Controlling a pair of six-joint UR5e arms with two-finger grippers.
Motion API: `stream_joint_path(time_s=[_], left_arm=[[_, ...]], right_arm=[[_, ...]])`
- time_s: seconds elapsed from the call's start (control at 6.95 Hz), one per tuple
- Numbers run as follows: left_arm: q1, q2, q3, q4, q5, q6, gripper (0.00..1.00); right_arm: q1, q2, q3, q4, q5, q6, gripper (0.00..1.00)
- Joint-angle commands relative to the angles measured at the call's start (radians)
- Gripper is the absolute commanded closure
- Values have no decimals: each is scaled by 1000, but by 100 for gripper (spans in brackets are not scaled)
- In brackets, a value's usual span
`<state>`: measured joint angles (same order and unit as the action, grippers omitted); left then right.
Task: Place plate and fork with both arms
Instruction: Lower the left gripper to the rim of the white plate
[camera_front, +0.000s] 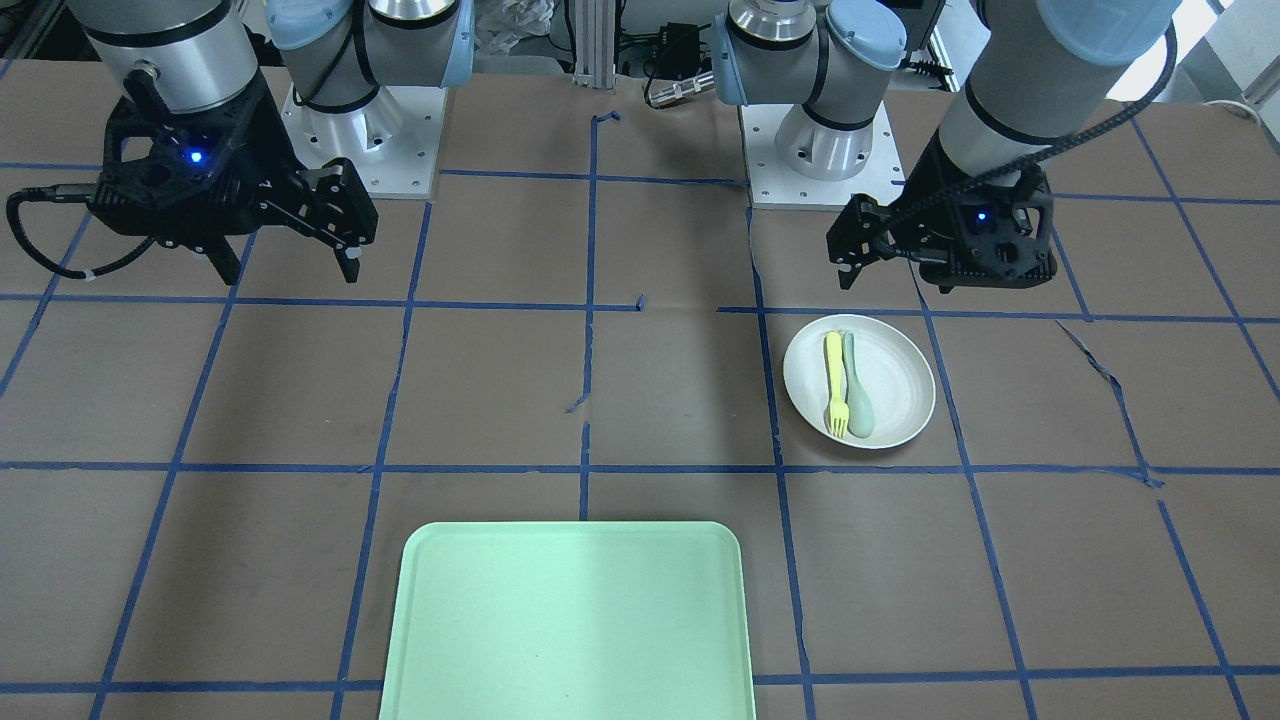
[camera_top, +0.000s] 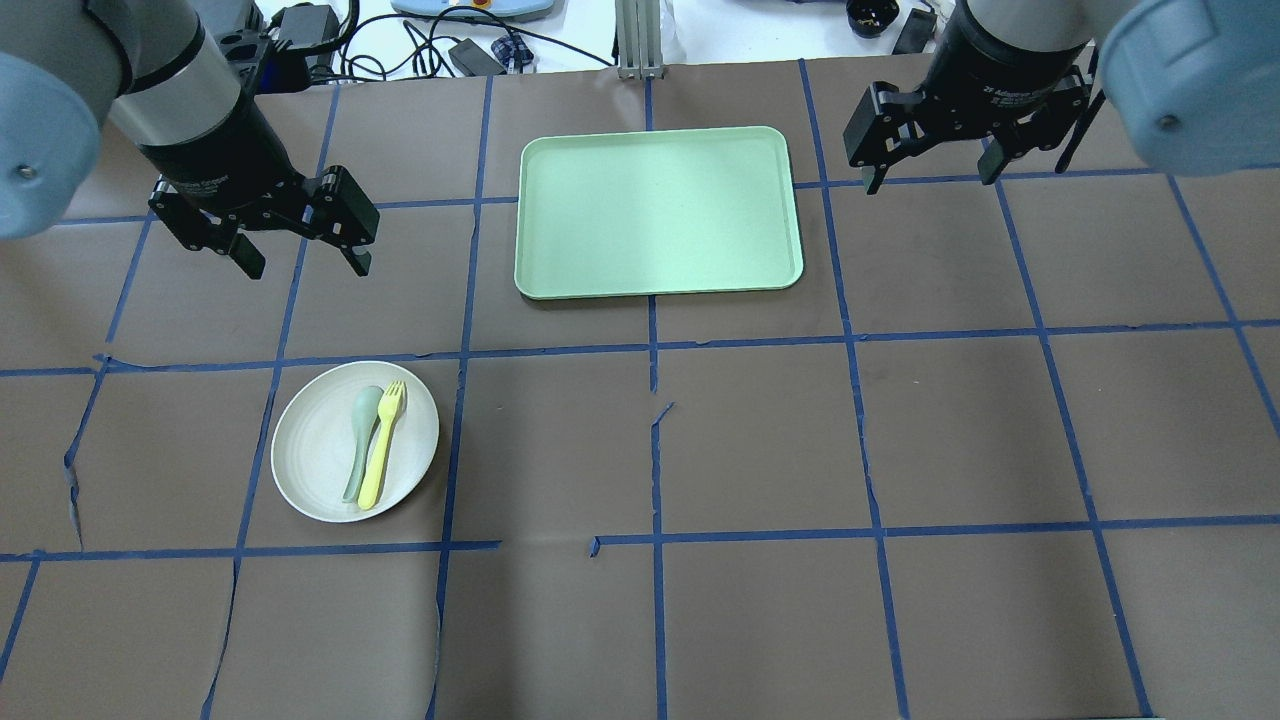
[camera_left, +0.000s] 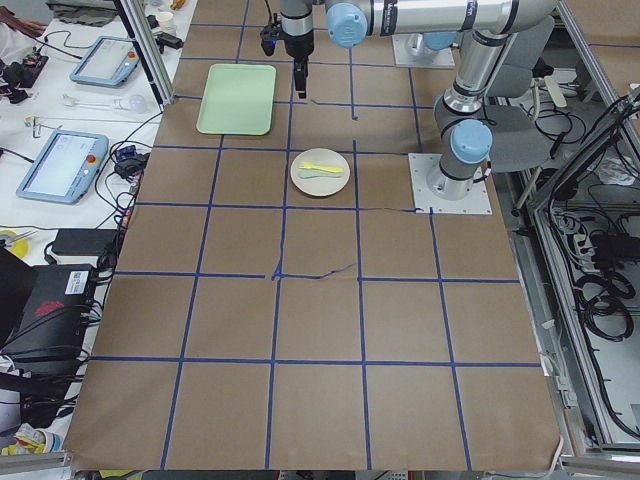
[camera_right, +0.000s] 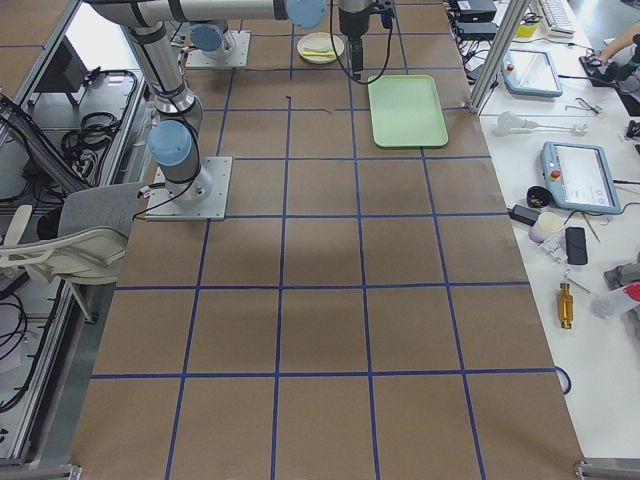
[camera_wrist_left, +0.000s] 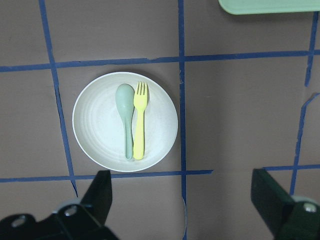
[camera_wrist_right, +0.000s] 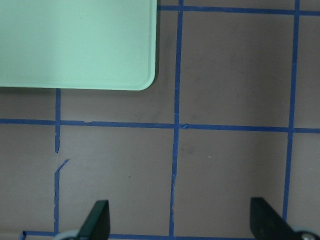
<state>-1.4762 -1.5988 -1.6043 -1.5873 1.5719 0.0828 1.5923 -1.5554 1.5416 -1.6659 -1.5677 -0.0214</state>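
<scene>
The plate (camera_top: 312, 450) sat flat on the brown worktop (camera_top: 760, 430), over on the robot's left side, inside one square of the blue tape grid (camera_top: 750, 342). The yellow fork (camera_top: 383, 443) lay in it, tines pointing away from the robot, close alongside a pale green spoon (camera_top: 360, 440) on its left. The left hand (camera_top: 308, 262) hovered above the worktop near the plate, its fingers spread wide and grasping nothing. The right hand (camera_top: 930, 180) hung over the far right side, likewise spread and empty, near the right edge of the mint-green tray (camera_top: 657, 210). The tray lay at the far middle of the worktop, well apart from the plate.
</scene>
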Motion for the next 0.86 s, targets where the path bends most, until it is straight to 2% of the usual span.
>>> stream_joint_path(time_s=[0.0, 0.14, 0.29, 0.43, 0.58, 0.72], left_arm=[[168, -21, -42, 4, -10, 11, 0], [235, -29, -54, 19, -16, 93, 0], [272, -55, -80, 86, -30, 204, 0], [322, -75, -127, 104, -30, 218, 0], [379, -108, -187, 189, -58, 260, 6], [420, -143, -259, 264, -88, 326, 6]], right_arm=[[0, 0, 0, 0, 0, 0, 0], [0, 0, 0, 0, 0, 1, 0], [0, 0, -2, 0, 0, 1, 0], [0, 0, -2, 0, 0, 0, 0], [0, 0, -2, 0, 0, 1, 0], [0, 0, -2, 0, 0, 1, 0]])
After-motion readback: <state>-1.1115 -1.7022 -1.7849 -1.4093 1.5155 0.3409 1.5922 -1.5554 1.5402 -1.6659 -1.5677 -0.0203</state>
